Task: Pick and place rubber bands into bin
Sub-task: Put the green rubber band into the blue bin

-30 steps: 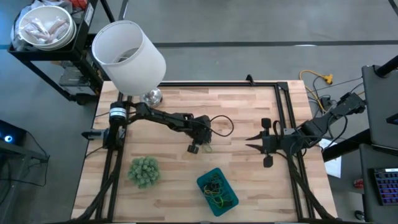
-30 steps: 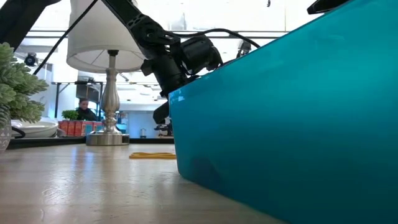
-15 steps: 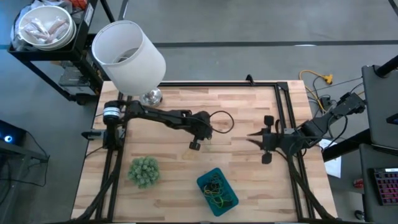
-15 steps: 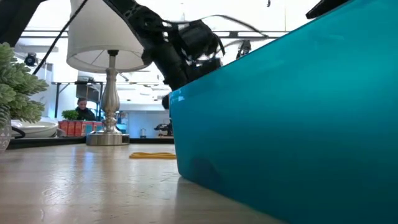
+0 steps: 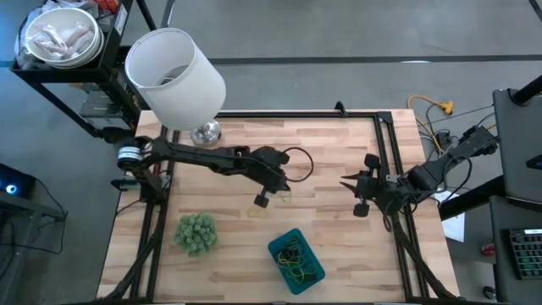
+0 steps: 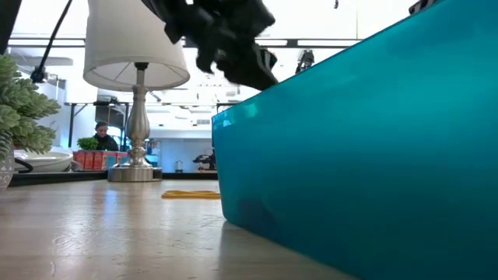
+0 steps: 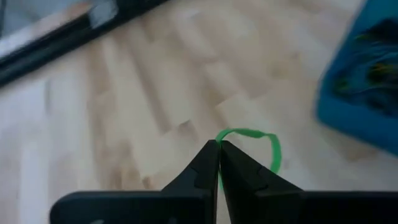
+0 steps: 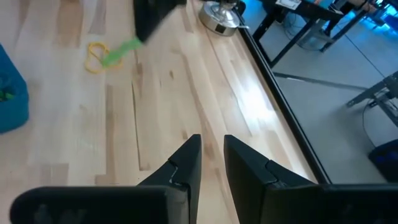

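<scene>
Left gripper [image 7: 219, 149] clamped on green rubber band [image 7: 252, 146]; band partly hidden, blurred.

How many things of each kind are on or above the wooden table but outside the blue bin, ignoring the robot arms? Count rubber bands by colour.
Green rubber band: 1
Yellow rubber band: 1
Lamp: 1
Potted green plant: 1
Total: 4
</scene>
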`<act>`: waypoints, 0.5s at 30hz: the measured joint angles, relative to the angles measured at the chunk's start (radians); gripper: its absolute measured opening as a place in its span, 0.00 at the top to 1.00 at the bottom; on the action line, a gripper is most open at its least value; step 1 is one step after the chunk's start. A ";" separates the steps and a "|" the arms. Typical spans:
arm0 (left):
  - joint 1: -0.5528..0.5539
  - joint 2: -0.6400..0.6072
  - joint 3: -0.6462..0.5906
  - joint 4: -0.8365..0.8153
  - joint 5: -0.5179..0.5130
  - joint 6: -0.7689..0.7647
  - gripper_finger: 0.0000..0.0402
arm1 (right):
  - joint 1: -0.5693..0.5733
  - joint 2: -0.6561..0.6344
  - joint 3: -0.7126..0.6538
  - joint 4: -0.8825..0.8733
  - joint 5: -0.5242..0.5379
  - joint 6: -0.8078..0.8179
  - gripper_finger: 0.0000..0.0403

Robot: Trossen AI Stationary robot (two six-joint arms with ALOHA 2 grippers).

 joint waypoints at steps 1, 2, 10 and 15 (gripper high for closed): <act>-0.004 -0.007 0.000 -0.001 0.030 0.011 1.00 | 0.000 0.001 -0.005 0.001 0.000 0.000 0.84; -0.010 -0.011 0.000 -0.002 0.061 0.015 1.00 | 0.000 0.001 -0.011 0.001 0.000 0.000 0.84; -0.059 -0.007 0.004 0.063 0.248 0.038 1.00 | 0.000 0.001 -0.044 0.002 0.000 0.033 0.85; -0.090 -0.003 -0.001 0.121 0.319 0.038 1.00 | 0.000 0.001 -0.061 0.003 0.004 0.060 0.84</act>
